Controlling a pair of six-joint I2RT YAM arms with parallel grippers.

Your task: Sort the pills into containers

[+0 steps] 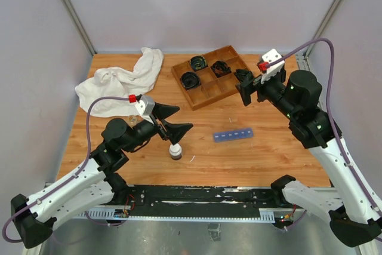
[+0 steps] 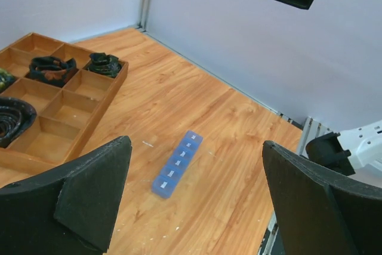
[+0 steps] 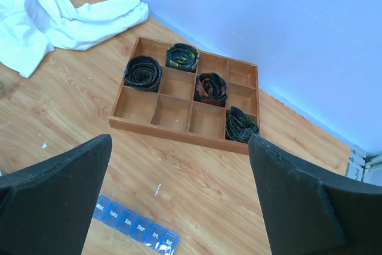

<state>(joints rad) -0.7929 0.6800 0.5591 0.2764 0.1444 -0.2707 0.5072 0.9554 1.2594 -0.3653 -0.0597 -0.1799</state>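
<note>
The containers are a narrow blue pill-organizer strip (image 1: 233,134) lying flat on the wooden table right of centre; it also shows in the left wrist view (image 2: 177,164) and the right wrist view (image 3: 136,226), all lids down. The pills are too small to make out in any view. My left gripper (image 1: 171,120) hovers open and empty left of the strip, much higher than a small dark bottle with a white cap (image 1: 175,150). My right gripper (image 1: 243,86) is open and empty too, raised over the near right corner of the wooden tray, well behind the strip.
A brown divided wooden tray (image 1: 203,101) at the back holds several dark rolled-up cloths (image 1: 198,62). A crumpled white towel (image 1: 122,79) lies at the back left. A tiny white sliver (image 1: 192,158) rests near the bottle. Grey walls enclose the table on three sides.
</note>
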